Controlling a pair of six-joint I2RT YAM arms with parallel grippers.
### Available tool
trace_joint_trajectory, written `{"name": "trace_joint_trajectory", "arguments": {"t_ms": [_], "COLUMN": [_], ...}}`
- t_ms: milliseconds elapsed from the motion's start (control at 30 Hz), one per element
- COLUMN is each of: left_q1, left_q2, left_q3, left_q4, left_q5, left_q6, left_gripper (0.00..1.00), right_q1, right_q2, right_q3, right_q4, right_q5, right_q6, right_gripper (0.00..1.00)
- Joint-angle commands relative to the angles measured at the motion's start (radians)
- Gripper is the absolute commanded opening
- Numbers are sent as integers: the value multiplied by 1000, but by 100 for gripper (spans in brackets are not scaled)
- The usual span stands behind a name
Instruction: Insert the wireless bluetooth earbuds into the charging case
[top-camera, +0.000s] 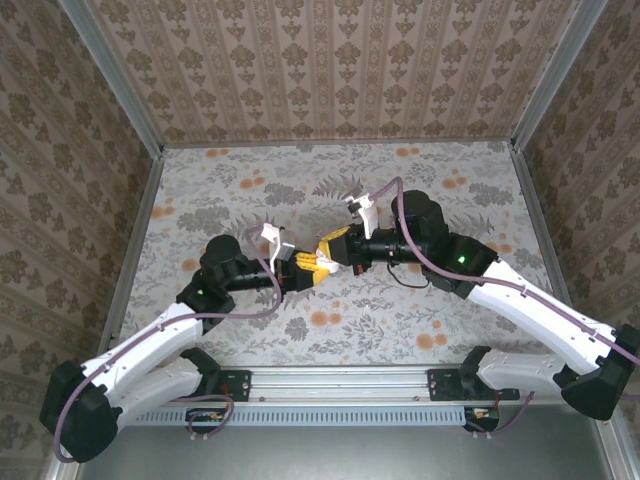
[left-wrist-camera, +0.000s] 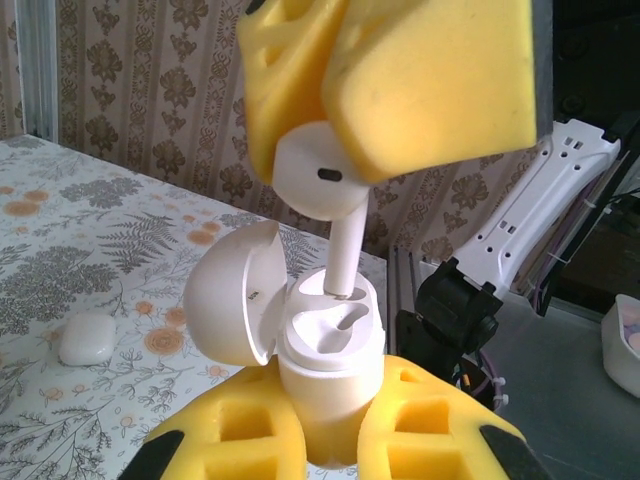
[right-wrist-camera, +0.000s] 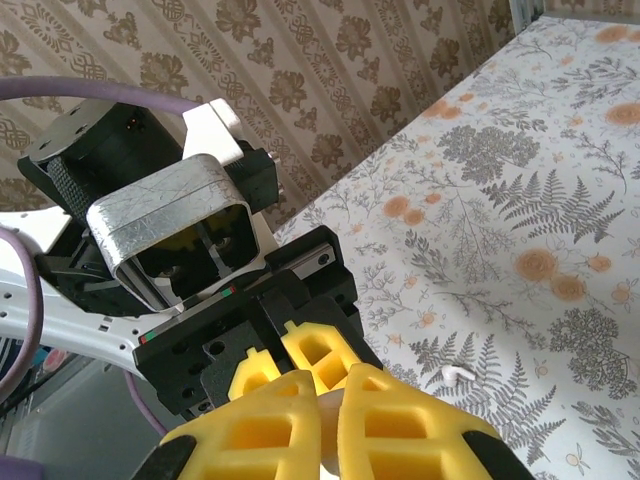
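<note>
While both arms reached inward over the surface (top-camera: 420, 190), left tool (left-wrist-camera: 330, 430) clamped open charging case (left-wrist-camera: 330, 350), right tool (right-wrist-camera: 335, 420) pinched earbud (left-wrist-camera: 322, 178) stem-down, walls (top-camera: 330, 70) well clear.

floral table (top-camera: 420, 190) w/ wallpapered walls (top-camera: 330, 70); spare white pebble case (left-wrist-camera: 87, 340), prob shut, lies on it.

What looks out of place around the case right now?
A loose earbud lies alone on the table, apart from the open charging case that the left gripper holds. A second closed case also lies on the table. The held earbud in the right gripper hangs stem-down at its slot, as expected.
</note>
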Motion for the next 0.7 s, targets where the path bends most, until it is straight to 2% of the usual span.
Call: {"name": "trace_joint_trajectory", "arguments": {"t_ms": [0, 667], "left_q1": [-10, -11], "left_q2": [-6, -11], "left_q3": [35, 34], "left_q4": [47, 90], "left_q5": [26, -26], "left_q6": [-25, -51], "left_gripper": [0, 0], "right_q1": [6, 7], "right_q2": [-4, -27], "right_q3": [12, 2], "right_q4": [-3, -36], "right_q5": [-17, -19], "right_q6": [-31, -14], "right_gripper": [9, 8]}}
